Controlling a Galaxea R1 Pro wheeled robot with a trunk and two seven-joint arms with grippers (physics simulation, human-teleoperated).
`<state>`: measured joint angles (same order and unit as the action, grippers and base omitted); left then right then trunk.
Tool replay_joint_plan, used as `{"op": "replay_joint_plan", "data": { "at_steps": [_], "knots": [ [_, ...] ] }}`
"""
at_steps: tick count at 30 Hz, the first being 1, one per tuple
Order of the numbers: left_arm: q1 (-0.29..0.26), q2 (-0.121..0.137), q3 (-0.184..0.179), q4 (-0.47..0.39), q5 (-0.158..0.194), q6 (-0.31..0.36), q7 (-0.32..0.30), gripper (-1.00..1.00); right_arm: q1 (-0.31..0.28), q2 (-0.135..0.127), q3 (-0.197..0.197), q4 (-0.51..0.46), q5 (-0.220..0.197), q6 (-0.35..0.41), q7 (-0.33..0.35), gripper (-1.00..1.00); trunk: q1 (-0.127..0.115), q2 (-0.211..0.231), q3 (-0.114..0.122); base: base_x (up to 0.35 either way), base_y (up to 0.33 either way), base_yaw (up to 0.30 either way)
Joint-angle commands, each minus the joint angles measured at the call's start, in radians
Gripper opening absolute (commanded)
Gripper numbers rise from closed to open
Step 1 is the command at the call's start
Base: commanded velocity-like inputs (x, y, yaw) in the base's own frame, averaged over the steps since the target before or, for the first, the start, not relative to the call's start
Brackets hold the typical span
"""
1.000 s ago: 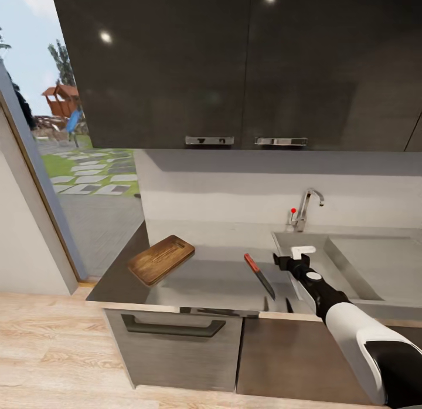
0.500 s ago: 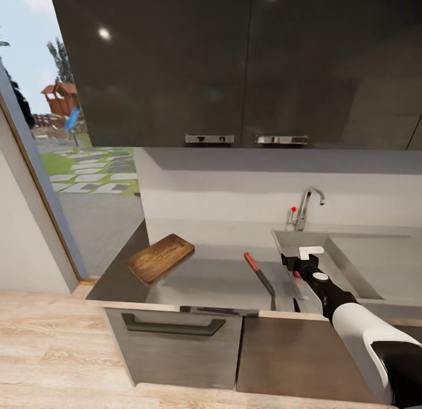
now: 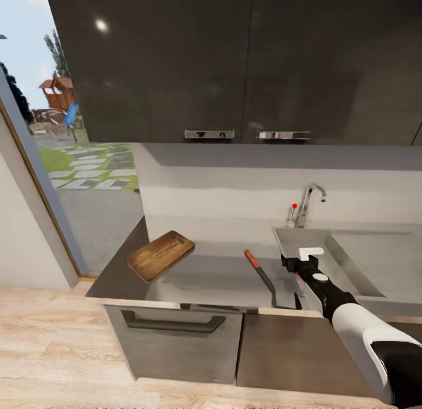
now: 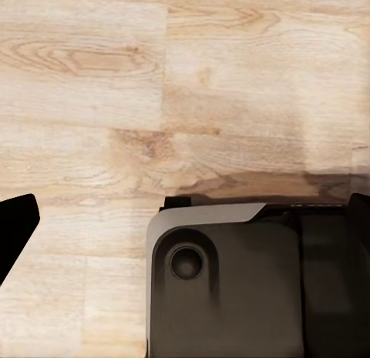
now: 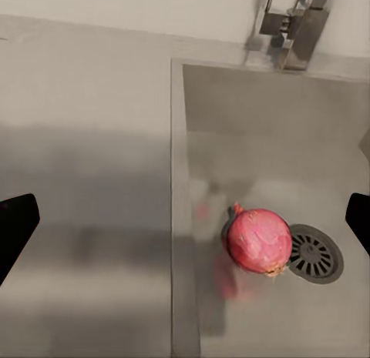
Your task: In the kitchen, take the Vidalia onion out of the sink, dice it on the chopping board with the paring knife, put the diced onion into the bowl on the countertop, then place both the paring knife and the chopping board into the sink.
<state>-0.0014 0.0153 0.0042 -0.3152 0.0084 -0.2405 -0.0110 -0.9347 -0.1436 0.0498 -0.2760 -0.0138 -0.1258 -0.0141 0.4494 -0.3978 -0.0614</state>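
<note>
The small round pinkish-red Vidalia onion [image 5: 260, 240] sits in the grey steel sink basin [image 5: 254, 135], touching the round drain's edge, ahead of and below the right end effector [image 5: 185, 219], whose fingers stand wide apart w/ nothing held; right arm is the nearer one. Onion is round, so no long axis to align. Vs 1 s ago, the end effector [image 3: 302, 262] has shifted slightly toward the sink

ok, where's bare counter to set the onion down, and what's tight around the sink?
Bare countertop lies between the chopping board and the paring knife, plus the strip behind them up to the wall. Tighter spot: the sink edge, where the knife lies beside the right gripper. Inside the basin, the Vidalia onion sits against the drain; the rest is bare.
</note>
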Motion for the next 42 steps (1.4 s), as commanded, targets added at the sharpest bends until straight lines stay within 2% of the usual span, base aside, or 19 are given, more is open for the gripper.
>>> {"op": "replay_joint_plan", "data": {
  "at_steps": [1, 17, 21, 26, 42],
  "knots": [
    [0.000, 0.000, 0.000, -0.001, 0.001, -0.002, -0.001, 1.00, -0.001, 0.000, 0.005, 0.002, -0.001, -0.003, -0.001, 1.00, 0.001, -0.002, -0.004, 0.000, 0.000, 0.000],
    [0.000, 0.000, 0.000, -0.001, 0.001, -0.002, -0.001, 1.00, -0.001, 0.002, 0.005, 0.004, -0.002, -0.022, 0.007, 1.00, 0.001, -0.002, -0.025, 0.000, 0.000, 0.000],
    [0.000, 0.000, 0.000, -0.001, 0.001, -0.002, -0.001, 1.00, -0.001, 0.002, 0.005, 0.036, -0.003, -0.098, 0.008, 1.00, 0.001, -0.002, -0.026, 0.000, 0.000, 0.000],
    [0.000, 0.000, 0.000, -0.001, 0.001, -0.002, -0.001, 1.00, -0.001, 0.002, 0.005, 0.056, -0.003, -0.145, 0.009, 1.00, 0.001, -0.002, -0.026, 0.000, 0.000, 0.000],
    [0.000, 0.000, 0.001, -0.001, 0.001, -0.002, -0.001, 1.00, -0.001, 0.007, 0.005, 0.078, -0.004, -0.156, 0.006, 1.00, 0.001, -0.002, -0.026, 0.000, 0.000, 0.000]
  ]
}}
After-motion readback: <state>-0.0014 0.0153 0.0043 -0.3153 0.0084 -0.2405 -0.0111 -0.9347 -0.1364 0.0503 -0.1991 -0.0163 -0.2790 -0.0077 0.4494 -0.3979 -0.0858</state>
